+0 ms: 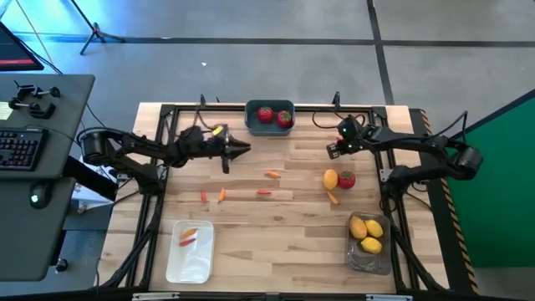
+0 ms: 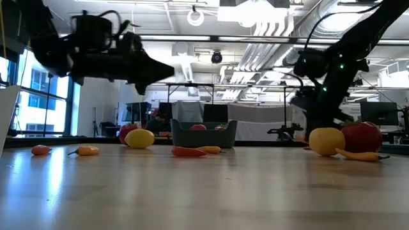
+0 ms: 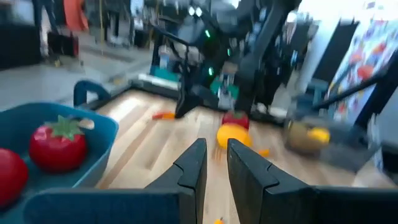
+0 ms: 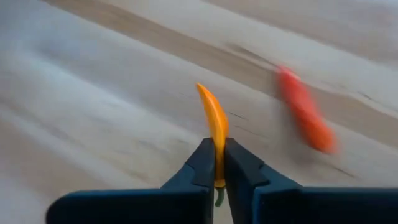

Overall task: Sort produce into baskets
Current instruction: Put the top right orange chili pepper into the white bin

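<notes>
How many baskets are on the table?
3: a dark blue rectangular plastic bin at the middle of the back edge, a white rectangular bin front left, and a smoky translucent rectangular bin front right.
</notes>
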Controlling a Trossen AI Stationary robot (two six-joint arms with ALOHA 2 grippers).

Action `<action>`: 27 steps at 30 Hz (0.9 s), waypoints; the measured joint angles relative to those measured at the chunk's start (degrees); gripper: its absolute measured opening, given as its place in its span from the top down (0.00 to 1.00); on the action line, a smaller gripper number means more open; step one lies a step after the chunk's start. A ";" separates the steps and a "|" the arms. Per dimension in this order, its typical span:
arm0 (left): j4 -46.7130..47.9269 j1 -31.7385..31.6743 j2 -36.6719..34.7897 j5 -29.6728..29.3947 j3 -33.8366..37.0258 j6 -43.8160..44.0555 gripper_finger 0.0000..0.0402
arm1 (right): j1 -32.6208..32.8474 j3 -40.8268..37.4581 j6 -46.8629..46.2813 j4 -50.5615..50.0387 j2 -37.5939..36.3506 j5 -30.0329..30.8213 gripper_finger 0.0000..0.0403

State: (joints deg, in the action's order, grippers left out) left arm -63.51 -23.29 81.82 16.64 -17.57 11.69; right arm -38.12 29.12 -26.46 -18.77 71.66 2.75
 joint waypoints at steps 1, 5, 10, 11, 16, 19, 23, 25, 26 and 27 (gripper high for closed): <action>-3.47 0.00 0.00 -0.62 1.60 0.78 0.88 | 1.59 0.00 -0.47 1.64 -0.55 -0.30 0.96; -14.79 0.35 0.00 -2.26 6.53 2.55 0.88 | 9.22 0.00 -0.50 14.02 -1.33 -0.41 0.96; -16.26 1.44 0.00 -2.05 6.70 5.65 0.88 | 18.96 0.04 2.44 35.44 0.44 3.36 0.98; -15.59 1.85 0.00 -2.03 6.04 5.63 0.88 | 20.67 0.04 3.73 39.54 1.03 4.69 0.99; -10.46 4.69 0.00 -1.90 0.54 0.25 0.87 | 27.80 0.04 13.45 56.35 4.62 8.11 0.99; -5.66 6.77 0.00 -1.87 -4.19 -4.27 0.83 | 30.89 0.04 18.87 63.14 6.89 8.20 0.99; 3.57 8.92 0.00 -1.88 -10.81 -10.89 0.75 | 34.12 0.04 23.69 70.10 9.61 8.21 0.99; 8.31 9.58 0.01 -1.85 -13.98 -12.34 0.71 | 35.22 0.04 24.98 72.92 10.48 8.23 0.99; 10.62 9.81 0.02 -1.88 -15.47 -12.58 0.69 | 35.72 0.04 25.42 74.23 10.88 8.22 0.99; 12.91 10.06 0.02 -1.87 -16.96 -12.90 0.67 | 36.12 0.04 26.05 74.86 11.16 8.22 0.99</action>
State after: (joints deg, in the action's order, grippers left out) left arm -50.60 -13.22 81.84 14.76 -34.53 -1.21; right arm -2.00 29.17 -0.41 56.08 82.82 10.98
